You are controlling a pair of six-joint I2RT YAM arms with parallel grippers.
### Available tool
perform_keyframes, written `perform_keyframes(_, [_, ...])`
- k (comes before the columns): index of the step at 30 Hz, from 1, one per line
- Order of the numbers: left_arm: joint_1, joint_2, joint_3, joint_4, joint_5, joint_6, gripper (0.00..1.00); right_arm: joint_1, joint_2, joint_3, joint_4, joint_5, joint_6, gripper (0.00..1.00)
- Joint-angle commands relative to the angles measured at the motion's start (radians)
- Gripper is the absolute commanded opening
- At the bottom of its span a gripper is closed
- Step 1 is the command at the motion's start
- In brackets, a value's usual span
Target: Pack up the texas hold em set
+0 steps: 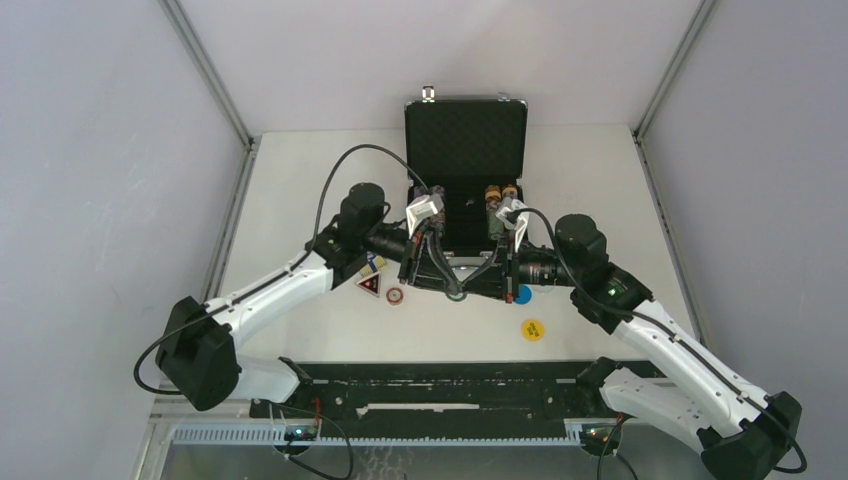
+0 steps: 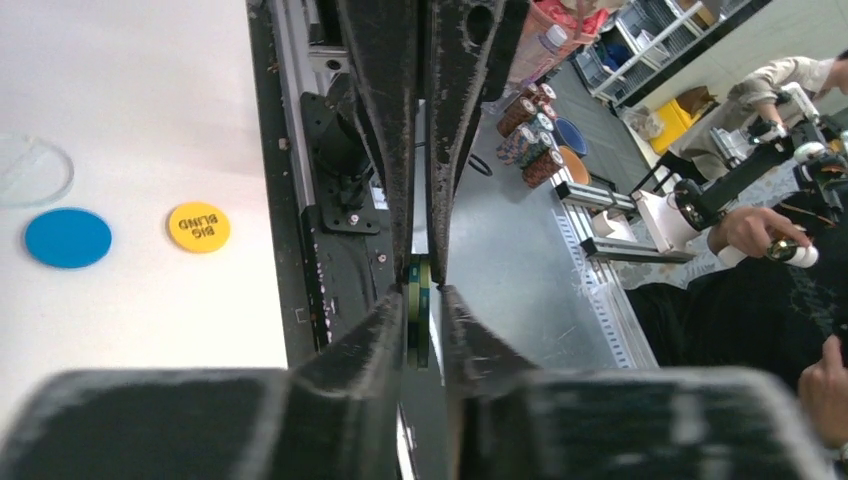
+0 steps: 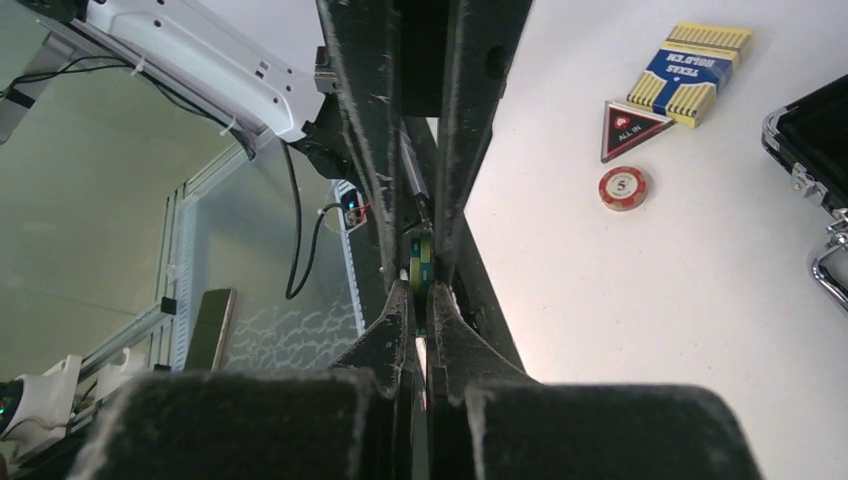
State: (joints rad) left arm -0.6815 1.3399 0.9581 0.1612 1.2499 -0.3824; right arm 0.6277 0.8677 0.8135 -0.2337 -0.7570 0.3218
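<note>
The black case point(image 1: 465, 140) stands open at the back with stacked chips point(image 1: 500, 193) in its tray. Over the table in front of it, both grippers meet tip to tip. A green chip point(image 2: 419, 320) point(image 3: 424, 262) stands edge-on between them. My right gripper point(image 1: 463, 292) point(image 3: 422, 295) is shut on it. My left gripper point(image 1: 452, 288) point(image 2: 425, 300) is slightly open, and a thin gap shows beside the chip. On the table lie the card deck point(image 1: 375, 263) point(image 3: 692, 72), red triangle point(image 1: 369, 284) point(image 3: 630, 128), red chip point(image 1: 395, 295) point(image 3: 622, 187), blue token point(image 1: 523, 294) point(image 2: 67, 238) and yellow token point(image 1: 532, 329) point(image 2: 198, 227).
A clear round disc point(image 2: 30, 170) lies beyond the blue token. The case's silver corner and latch point(image 3: 810, 130) sit at the right edge of the right wrist view. A black rail point(image 1: 440, 385) runs along the table's near edge between the arm bases.
</note>
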Motion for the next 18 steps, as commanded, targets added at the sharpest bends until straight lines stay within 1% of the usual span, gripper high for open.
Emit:
perform_keyframes(1, [0.018,-0.031,0.075,0.024,-0.025,0.014,0.39,-0.004,-0.015,-0.025,0.054,0.084,-0.056,0.00])
perform_keyframes(4, [0.062,-0.029,0.039,0.000,-0.099,0.006,0.69,-0.009,-0.020,-0.026,0.069,0.148,-0.104,0.00])
perform_keyframes(6, [0.106,-0.029,-0.023,0.046,-0.155,-0.030,0.80,-0.018,-0.012,-0.021,0.064,0.189,-0.141,0.00])
perform_keyframes(7, [0.125,-0.025,-0.055,0.087,-0.179,-0.061,0.84,-0.023,-0.006,-0.018,0.058,0.209,-0.163,0.00])
perform_keyframes(10, [0.180,0.010,-0.136,0.250,-0.236,-0.215,0.85,-0.038,0.027,-0.015,0.039,0.278,-0.245,0.00])
perform_keyframes(12, [0.190,0.043,-0.163,0.328,-0.284,-0.283,0.85,-0.050,0.068,0.006,0.007,0.324,-0.319,0.00])
perform_keyframes(15, [0.191,0.091,-0.171,0.333,-0.347,-0.323,0.86,-0.057,0.168,0.086,-0.086,0.432,-0.425,0.00])
perform_keyframes(18, [0.191,0.110,-0.196,0.347,-0.345,-0.331,0.86,-0.070,0.293,0.171,-0.190,0.496,-0.537,0.00])
